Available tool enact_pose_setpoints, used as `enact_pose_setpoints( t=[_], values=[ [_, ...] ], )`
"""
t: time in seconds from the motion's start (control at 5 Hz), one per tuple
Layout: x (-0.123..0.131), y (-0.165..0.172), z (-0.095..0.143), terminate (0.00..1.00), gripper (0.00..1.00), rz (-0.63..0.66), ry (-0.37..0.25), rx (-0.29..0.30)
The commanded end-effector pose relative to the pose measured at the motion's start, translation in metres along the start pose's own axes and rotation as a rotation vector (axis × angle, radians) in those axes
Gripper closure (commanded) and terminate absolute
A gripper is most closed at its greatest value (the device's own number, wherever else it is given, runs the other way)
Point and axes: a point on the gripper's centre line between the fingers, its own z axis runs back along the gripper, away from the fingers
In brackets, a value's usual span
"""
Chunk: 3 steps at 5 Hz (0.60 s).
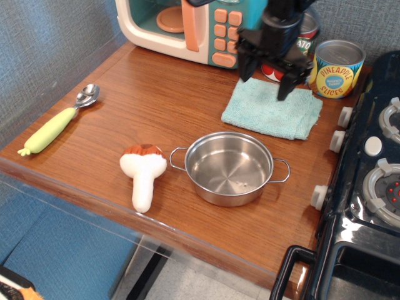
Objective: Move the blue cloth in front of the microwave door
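Note:
The blue cloth (272,112) lies folded flat on the wooden counter, right of centre, in front of the cans. The teal toy microwave stands at the back; its cream-framed door (164,22) with a salmon-pink handle is at the back left. My black gripper (265,79) hangs open over the cloth's far edge, fingers pointing down, one finger (245,67) near the cloth's back left corner and the other above its middle. It holds nothing. The arm hides part of the tomato sauce can.
A steel pot (229,167) sits in front of the cloth. A plush mushroom (144,172) lies left of the pot. A green-handled spoon (56,122) lies at the left edge. Tomato sauce can (303,44) and pineapple can (336,67) stand behind the cloth. A toy stove (369,175) is at the right.

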Motion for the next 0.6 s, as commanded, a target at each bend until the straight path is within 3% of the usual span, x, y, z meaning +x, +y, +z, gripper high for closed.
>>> enact_pose_setpoints(
  t=[0.0, 0.2, 0.4],
  values=[
    [0.009, -0.007, -0.021, 0.00, 0.00, 0.021, 0.039, -0.029],
    [-0.002, -0.004, -0.045, 0.00, 0.00, 0.032, 0.106, -0.032],
    [-0.016, 0.008, -0.056, 0.00, 0.00, 0.031, 0.149, -0.019]
  ],
)
